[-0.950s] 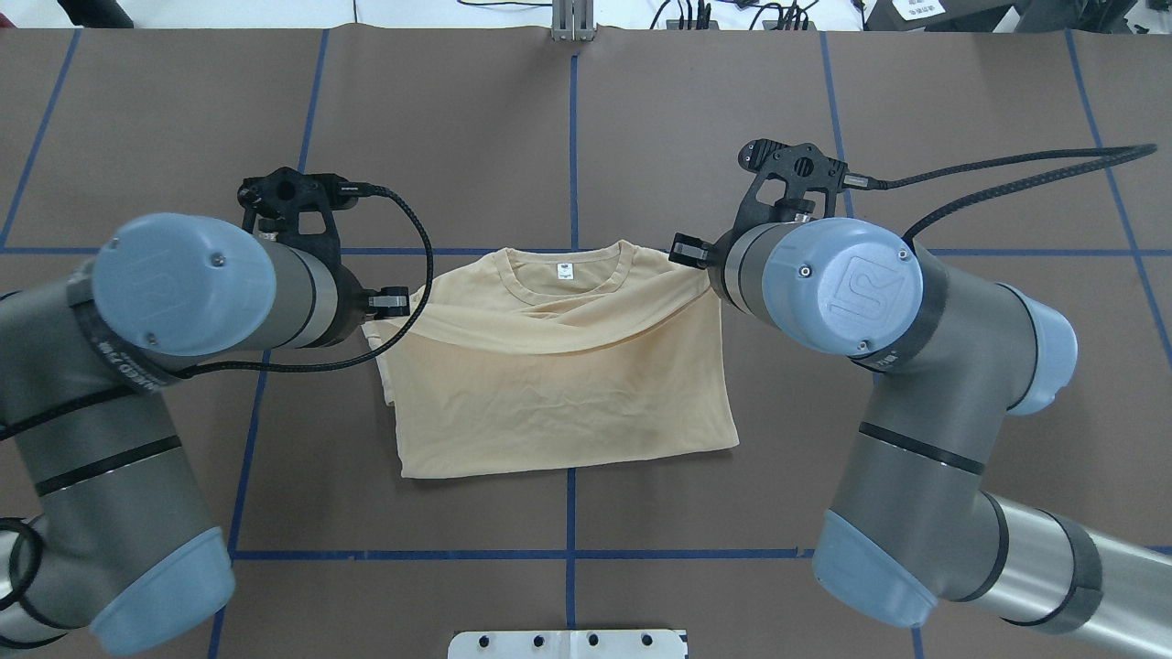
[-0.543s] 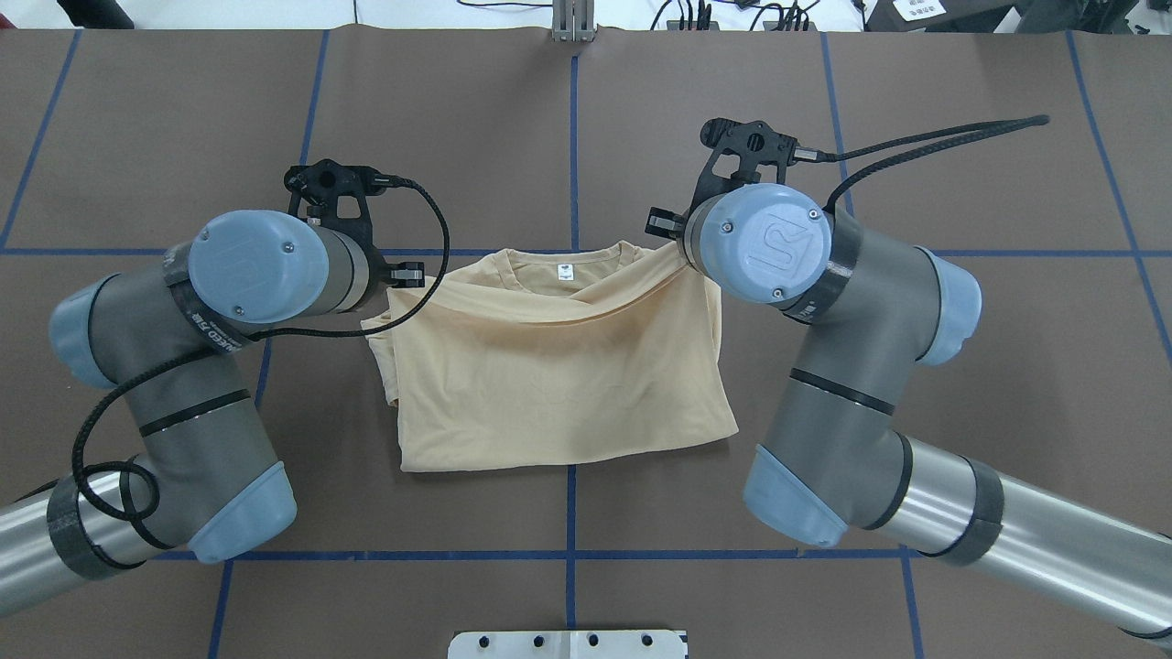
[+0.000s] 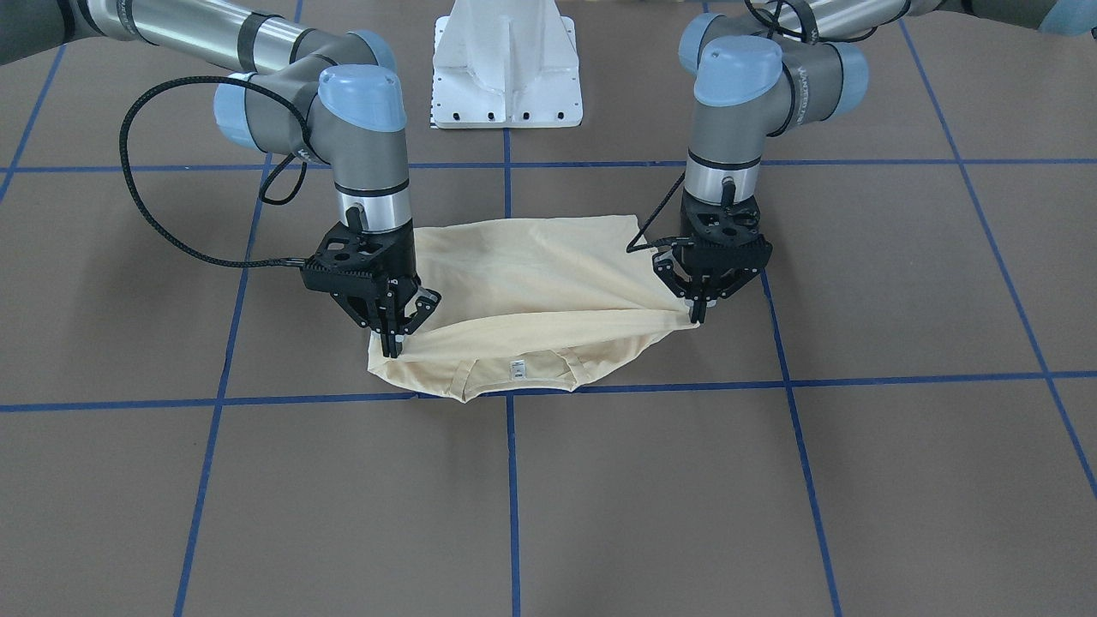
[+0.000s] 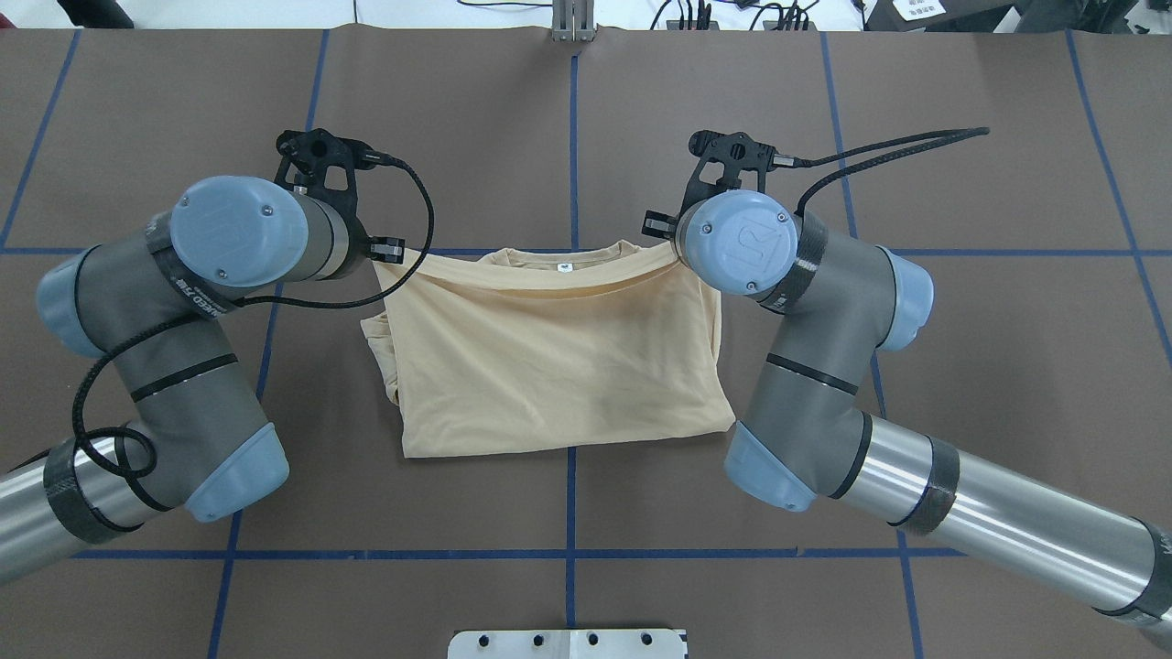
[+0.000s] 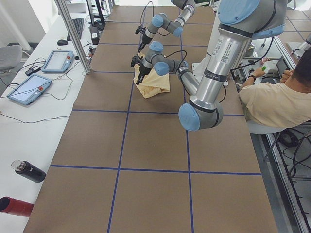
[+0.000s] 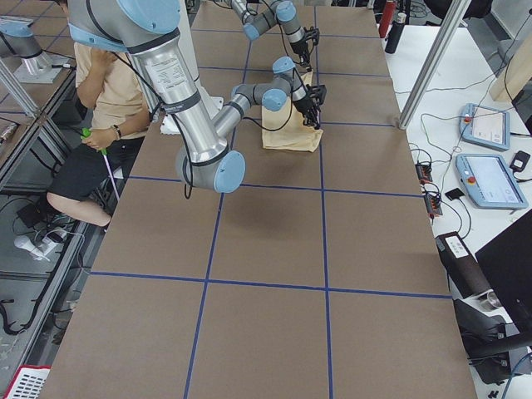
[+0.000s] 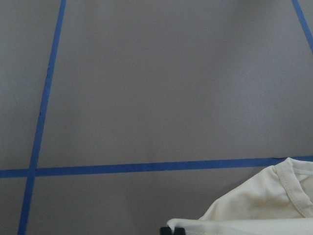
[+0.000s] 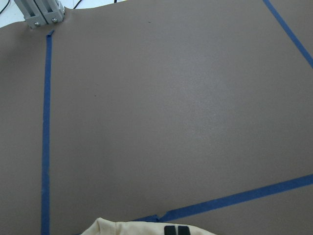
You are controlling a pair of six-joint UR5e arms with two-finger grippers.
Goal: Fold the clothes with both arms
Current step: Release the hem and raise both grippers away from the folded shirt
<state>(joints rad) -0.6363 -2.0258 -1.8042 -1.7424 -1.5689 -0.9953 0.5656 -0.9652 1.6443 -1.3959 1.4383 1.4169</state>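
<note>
Nearest the robot, a white base plate (image 4: 568,643) sat at the edge of a brown bench (image 4: 1007,366) marked into squares by blue tape lines (image 4: 394,555).

Just beyond it, a pale cream-yellow shirt (image 4: 558,366) lay folded at the middle of the bench, plain side up. Its near edge ran straight, short of a tape line, with extra layers of cloth bunched at its left side.

The left arm (image 4: 174,384) reached in from the left and the right arm (image 4: 815,366) from the right. Each bent over one far corner of the shirt.

At the shirt's far end, both hands pointed down. In the front view the left hand (image 3: 696,313) was pinched tight on one corner of the top layer. The right hand (image 3: 390,343) was pinched tight on the other corner. The edge of that layer hung between them, a little off the bench and sagging slightly in the middle. It lay almost over the collar (image 3: 514,381).

The collar rested on the bench against a tape line, just past the hands, with a small white label (image 4: 564,266) showing inside it.

Beyond the collar, both wrist views showed bare brown bench crossed by tape.
</note>
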